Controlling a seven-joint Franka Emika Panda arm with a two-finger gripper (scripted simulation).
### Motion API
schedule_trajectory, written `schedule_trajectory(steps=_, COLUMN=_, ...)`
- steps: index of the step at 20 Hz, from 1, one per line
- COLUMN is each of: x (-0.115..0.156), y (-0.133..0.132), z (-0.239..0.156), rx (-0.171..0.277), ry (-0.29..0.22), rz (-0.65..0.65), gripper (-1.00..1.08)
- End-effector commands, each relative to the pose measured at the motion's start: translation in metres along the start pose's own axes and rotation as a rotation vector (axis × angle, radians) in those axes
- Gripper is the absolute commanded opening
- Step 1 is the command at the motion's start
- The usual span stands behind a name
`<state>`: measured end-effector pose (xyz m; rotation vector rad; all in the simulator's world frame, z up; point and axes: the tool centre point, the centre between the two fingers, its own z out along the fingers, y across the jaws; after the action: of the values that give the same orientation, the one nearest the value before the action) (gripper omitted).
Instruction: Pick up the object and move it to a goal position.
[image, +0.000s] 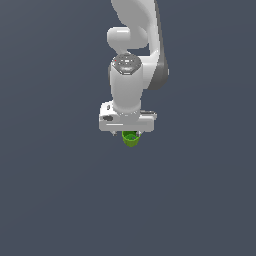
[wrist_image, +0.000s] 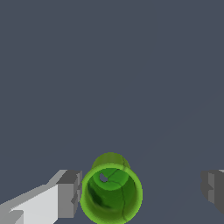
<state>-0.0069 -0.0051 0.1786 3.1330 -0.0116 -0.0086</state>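
Scene: plain dark grey-blue surface (image: 50, 200), seen from above in both views.
Arm: white robot arm (image: 132, 60) reaching down from the upper middle of the exterior view, wrist pointing straight at the surface.
Hand: white, with grey fingertips (wrist_image: 69, 192); hand (wrist_image: 142, 190) spread wide apart, clamped on nothing.
Cup: small bright green cup (wrist_image: 111, 192), upright, hollow top facing up, darker green inside.
Cup position: between the two fingertips, just beside one and well apart from the other; contact with the near fingertip too close to tell.
Exterior view: cup (image: 131, 138) peeking out directly beneath the hand (image: 129, 131).
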Motion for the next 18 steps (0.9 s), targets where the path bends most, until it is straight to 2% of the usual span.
schedule_trajectory(steps=1, x=0.000, y=0.000, z=0.000, rx=0.000, ry=0.000, rz=0.000, gripper=0.28)
schedule_trajectory(steps=11, x=-0.003, y=-0.001, z=0.002, rx=0.004, ry=-0.012, rz=-0.009, gripper=0.28)
schedule_trajectory(steps=18, x=-0.013, y=-0.013, z=0.014, rx=-0.037, ry=-0.039, rz=-0.027, gripper=0.28)
